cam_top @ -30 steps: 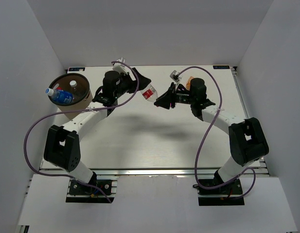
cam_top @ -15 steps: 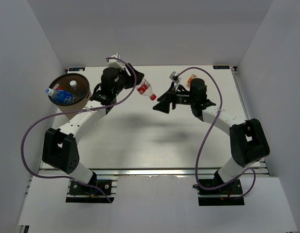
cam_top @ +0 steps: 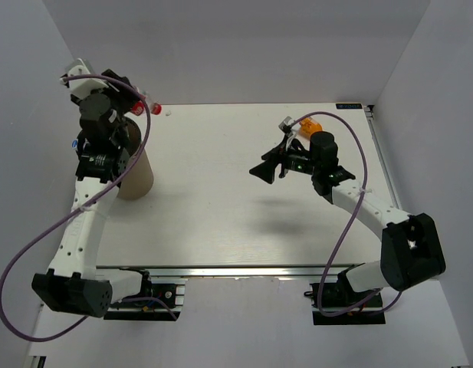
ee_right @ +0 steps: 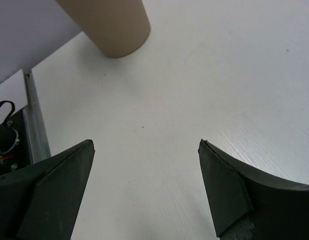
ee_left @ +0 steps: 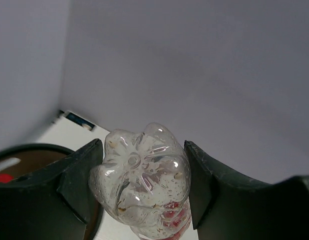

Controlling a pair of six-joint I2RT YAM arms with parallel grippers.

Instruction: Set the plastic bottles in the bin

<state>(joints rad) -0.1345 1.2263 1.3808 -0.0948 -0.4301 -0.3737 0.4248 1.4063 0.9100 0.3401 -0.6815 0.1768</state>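
— Where is the left gripper (ee_left: pixel 141 145)?

— High at the far left corner, about over the bin (cam_top: pixel 136 175). Its fingers (ee_left: pixel 79 182) press on either side of a clear bottle (ee_left: pixel 139 186), which the wrist camera sees from its petal-shaped base.

— Which way does the bottle point?

— From above, its red cap (cam_top: pixel 136 108) sticks out to the right of the gripper. The bottle hangs in the air, touching neither table (cam_top: pixel 221 215) nor bin. Whether it sits squarely over the opening cannot be told.

— And the bin?

— It is a brown cylinder standing at the table's left edge, its mouth mostly covered by the arm from above. In the left wrist view its dark rim (ee_left: pixel 39 148) curves through the lower left corner, with something red and something white inside, too little of either to name. From overhead a blue bit (cam_top: pixel 73 142) peeks out left of the arm.

— The right gripper (cam_top: pixel 265 170)?

— It hovers right of the table's centre, well apart from the bin and pointing left. Its fingers (ee_right: pixel 54 192) are spread wide, with only white table showing between them.

— Any other bottles?

— An orange bottle (cam_top: pixel 313 123) lies just behind the right arm's wrist.
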